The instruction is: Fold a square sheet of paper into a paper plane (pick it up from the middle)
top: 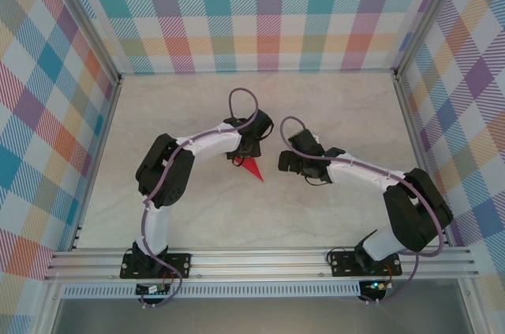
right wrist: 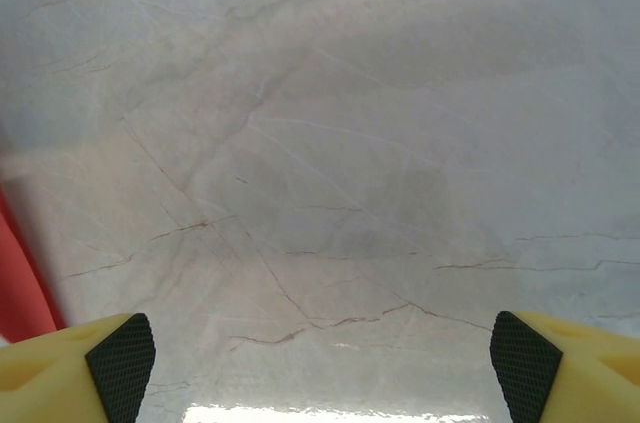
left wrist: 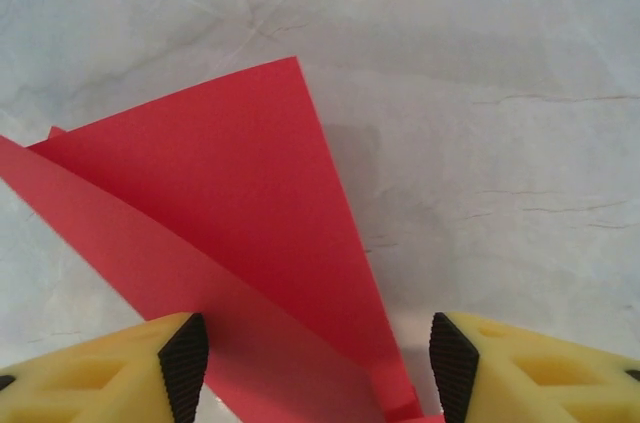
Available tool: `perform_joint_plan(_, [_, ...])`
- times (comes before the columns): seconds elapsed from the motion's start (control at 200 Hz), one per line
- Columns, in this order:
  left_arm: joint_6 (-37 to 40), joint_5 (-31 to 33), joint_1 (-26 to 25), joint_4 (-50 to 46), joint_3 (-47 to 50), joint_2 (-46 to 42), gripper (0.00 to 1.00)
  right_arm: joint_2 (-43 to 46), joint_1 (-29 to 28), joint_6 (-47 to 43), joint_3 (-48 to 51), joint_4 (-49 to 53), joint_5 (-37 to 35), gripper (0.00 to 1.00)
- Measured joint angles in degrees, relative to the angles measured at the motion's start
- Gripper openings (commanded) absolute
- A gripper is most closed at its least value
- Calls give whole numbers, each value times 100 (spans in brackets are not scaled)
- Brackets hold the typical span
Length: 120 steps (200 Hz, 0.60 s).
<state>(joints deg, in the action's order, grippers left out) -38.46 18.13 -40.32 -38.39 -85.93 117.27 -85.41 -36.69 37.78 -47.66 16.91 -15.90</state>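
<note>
Red thin paper plane, folded to a narrow pointed wedge with one layer lifting, lies on the pale marbled surface at the centre of the top view. Part of it sits between the spread jaws of my left end effector, unpinched. My right end effector gapes wide over bare surface, red showing at that frame's left edge. My worry is that closing left now could crumple the loose layer or skid the paper, and the unpressed crease may spring open.
</note>
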Motion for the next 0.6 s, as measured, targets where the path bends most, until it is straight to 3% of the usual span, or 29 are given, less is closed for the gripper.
perform_joint_plan(0.6, [-122,205,0,-199,223,-284,27,-26,0,39,-2,39,7,91])
